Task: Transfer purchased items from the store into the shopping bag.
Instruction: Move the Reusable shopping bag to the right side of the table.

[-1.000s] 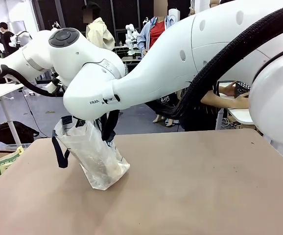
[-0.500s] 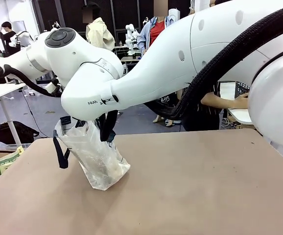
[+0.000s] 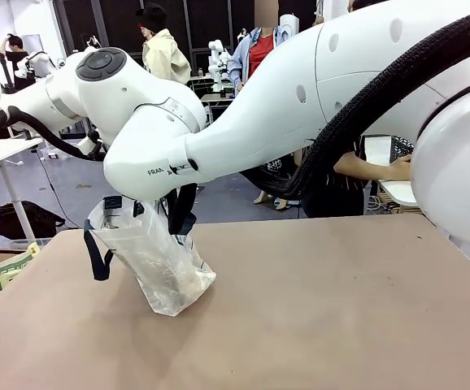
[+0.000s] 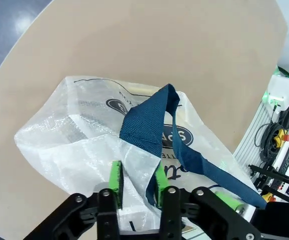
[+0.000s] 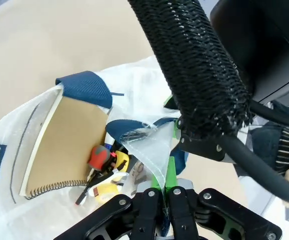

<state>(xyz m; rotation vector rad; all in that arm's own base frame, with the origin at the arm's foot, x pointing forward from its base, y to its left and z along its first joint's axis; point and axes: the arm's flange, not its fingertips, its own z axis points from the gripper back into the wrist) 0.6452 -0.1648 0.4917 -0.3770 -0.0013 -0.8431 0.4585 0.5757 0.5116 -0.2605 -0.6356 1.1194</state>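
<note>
My left tool (image 4: 137,182) has narrowed onto the rim of the shopping bag (image 3: 158,260), right tool (image 5: 165,192) pinched shut on its film, bag standing tilted on my desk (image 3: 316,317).

Surface: tan, round-cornered table (image 3: 324,309)
On it: see-through shopping bag (image 3: 163,268) with navy handles, leaning, bottom resting on the table
Bag's place: near the table's left edge, far half
</note>
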